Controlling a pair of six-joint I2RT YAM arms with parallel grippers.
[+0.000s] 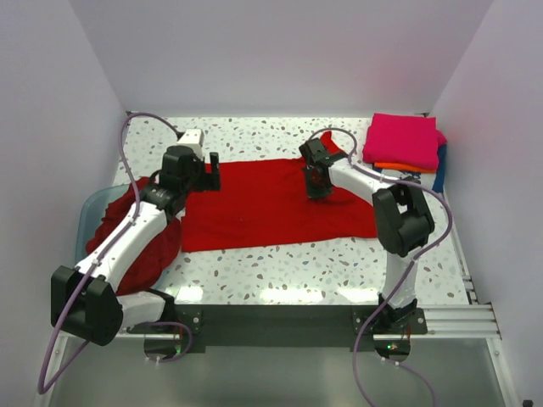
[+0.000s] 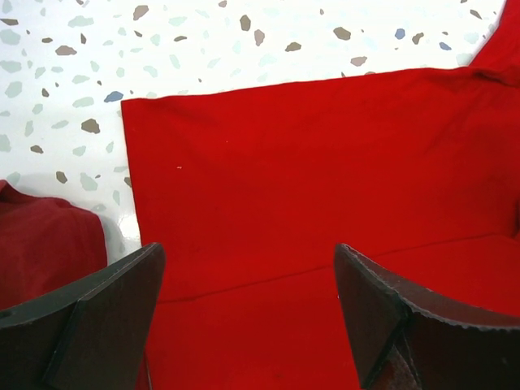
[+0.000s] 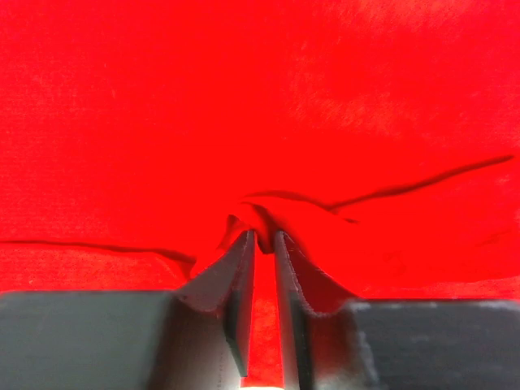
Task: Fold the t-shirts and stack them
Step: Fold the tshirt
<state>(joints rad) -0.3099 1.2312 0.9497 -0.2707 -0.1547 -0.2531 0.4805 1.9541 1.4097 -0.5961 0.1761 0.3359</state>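
A bright red t-shirt (image 1: 254, 208) (image 2: 309, 179) (image 3: 260, 106) lies spread flat across the middle of the speckled table. My right gripper (image 1: 318, 188) (image 3: 265, 236) points down on its right half, jaws nearly together, pinching a small raised fold of the red cloth between the tips. Over the shirt's left edge my left gripper (image 1: 210, 174) (image 2: 248, 252) hovers wide open, with nothing between its fingers. At the back right sits a stack of folded t-shirts, magenta (image 1: 403, 140) on top, an orange one (image 1: 392, 167) showing under it.
A translucent teal tub (image 1: 89, 212) stands at the left edge, with dark red cloth (image 1: 140, 246) (image 2: 49, 244) spilling out of it under the left arm. Something blue (image 1: 439, 174) shows beside the stack. White walls close in the table on three sides.
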